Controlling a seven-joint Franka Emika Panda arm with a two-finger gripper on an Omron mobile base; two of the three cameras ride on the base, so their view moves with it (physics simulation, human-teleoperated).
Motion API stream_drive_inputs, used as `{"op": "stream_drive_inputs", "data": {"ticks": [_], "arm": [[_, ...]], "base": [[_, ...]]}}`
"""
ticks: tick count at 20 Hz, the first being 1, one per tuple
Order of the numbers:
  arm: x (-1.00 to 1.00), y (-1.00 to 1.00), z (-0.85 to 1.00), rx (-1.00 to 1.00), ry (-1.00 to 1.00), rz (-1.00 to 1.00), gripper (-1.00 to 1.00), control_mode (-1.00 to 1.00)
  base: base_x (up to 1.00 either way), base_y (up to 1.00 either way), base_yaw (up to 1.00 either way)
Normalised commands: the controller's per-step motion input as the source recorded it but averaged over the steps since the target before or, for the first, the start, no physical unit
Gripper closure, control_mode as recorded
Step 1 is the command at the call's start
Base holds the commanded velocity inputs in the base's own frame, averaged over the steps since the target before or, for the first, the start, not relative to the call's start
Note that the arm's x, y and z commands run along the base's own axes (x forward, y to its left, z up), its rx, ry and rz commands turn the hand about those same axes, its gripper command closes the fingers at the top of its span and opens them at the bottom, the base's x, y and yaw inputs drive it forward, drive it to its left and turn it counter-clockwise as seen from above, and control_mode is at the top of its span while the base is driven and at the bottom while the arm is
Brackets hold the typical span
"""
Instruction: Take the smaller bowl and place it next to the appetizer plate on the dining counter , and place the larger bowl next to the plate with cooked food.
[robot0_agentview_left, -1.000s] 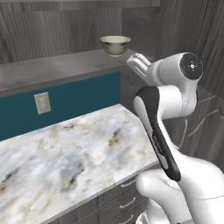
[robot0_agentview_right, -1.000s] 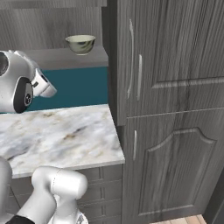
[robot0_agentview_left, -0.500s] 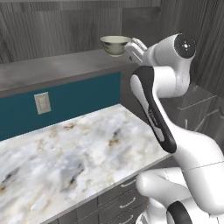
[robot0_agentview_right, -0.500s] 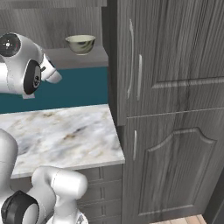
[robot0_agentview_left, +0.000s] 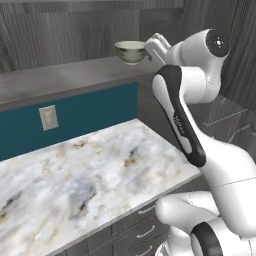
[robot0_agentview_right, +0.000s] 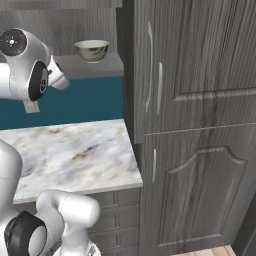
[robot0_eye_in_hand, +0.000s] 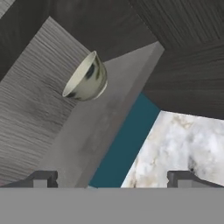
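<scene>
Over the last second the arm has lifted and swung its hand up from the level of the teal wall panel to the height of the grey shelf (robot0_agentview_left: 65, 80). The gripper (robot0_agentview_left: 156, 46) now sits in front of the small bowl (robot0_agentview_left: 131, 52), still short of its rim, where a moment ago it hung lower and well short of it. The bowl itself has not shifted; it stands upright near the right end of the shelf, above the marble counter (robot0_agentview_left: 90, 175), with the tall grey cabinet (robot0_agentview_right: 190, 120) further right.

To my eye that puts the work at the reach for the first bowl. Nothing has been picked up, and neither plate nor the dining counter is in sight from here, so both placements are yet to come.

The arm stands tall, its elbow bent high and the forearm stretched toward the far wall, with the hand tipped on its side. Seen from the hand's own camera, the bowl (robot0_eye_in_hand: 86, 78) lies ahead and off to one side, and the two fingertips (robot0_eye_in_hand: 43, 178) are spread wide with nothing between them. The hand is released and empty. I'd guess it has to close in a little further and line up on the rim before it can squeeze.
</scene>
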Motion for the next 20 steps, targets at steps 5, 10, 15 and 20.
{"op": "stream_drive_inputs", "data": {"ticks": [5,10,15,20], "arm": [[0.00,0.00,0.00,0.11,-0.03,0.01,-1.00,-1.00],[0.06,0.00,0.07,0.06,-0.05,0.01,-1.00,-1.00],[0.26,0.00,0.04,0.00,-0.01,0.00,-1.00,-1.00],[0.30,-0.05,0.08,0.00,0.00,0.00,-1.00,-1.00]], "base": [[0.00,0.00,0.00],[0.00,0.00,0.00],[0.00,0.00,0.00],[0.00,0.00,0.00]]}}
